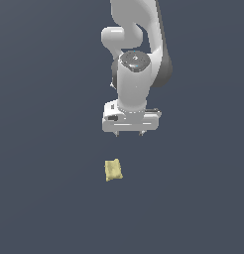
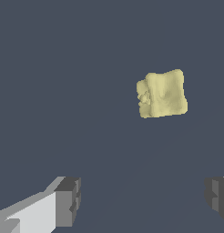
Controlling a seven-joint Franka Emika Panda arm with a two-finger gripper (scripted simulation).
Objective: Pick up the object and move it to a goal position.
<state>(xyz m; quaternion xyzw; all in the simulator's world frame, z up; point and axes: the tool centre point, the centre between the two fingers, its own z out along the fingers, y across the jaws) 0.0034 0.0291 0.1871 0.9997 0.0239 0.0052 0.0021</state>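
The object (image 1: 113,169) is a small pale yellow blocky lump lying on the dark grey floor. It also shows in the wrist view as a squarish lump (image 2: 162,93) with rounded corners. My white gripper (image 1: 129,134) hangs above the floor, behind the object and slightly toward the exterior view's right. Its fingers (image 2: 68,201) are spread wide apart and hold nothing. The object lies well clear of the fingertips, apart from both of them.
The dark grey floor (image 1: 44,198) stretches flat all around. The white arm (image 1: 136,49) rises behind the gripper toward the top of the exterior view.
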